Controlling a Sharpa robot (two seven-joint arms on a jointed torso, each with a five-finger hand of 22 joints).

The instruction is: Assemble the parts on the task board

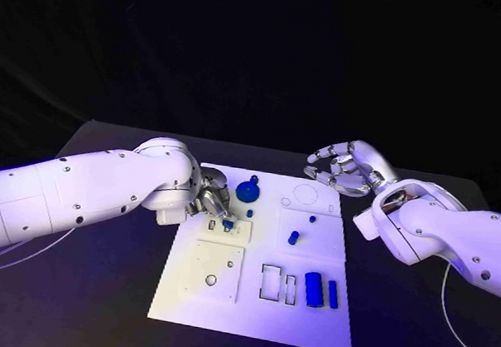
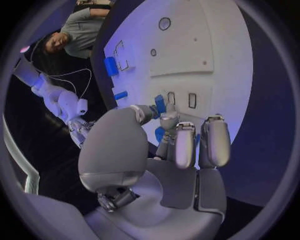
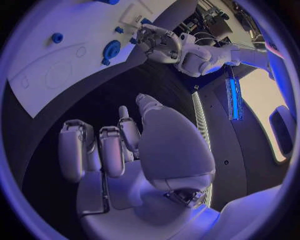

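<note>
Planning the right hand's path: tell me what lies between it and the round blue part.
In the head view, bare white task board with an empty circular recess separates the right hand from the round blue part.

The left hand (image 1: 211, 205) blocks the board's (image 1: 220, 292) left upper part. The right hand (image 1: 345, 168) hovers beyond its far right corner. The near half, beside two blue parts (image 1: 322, 291), lies free.

Black table (image 1: 93, 291) under the white plate, black backdrop (image 1: 263, 49) behind it
</note>
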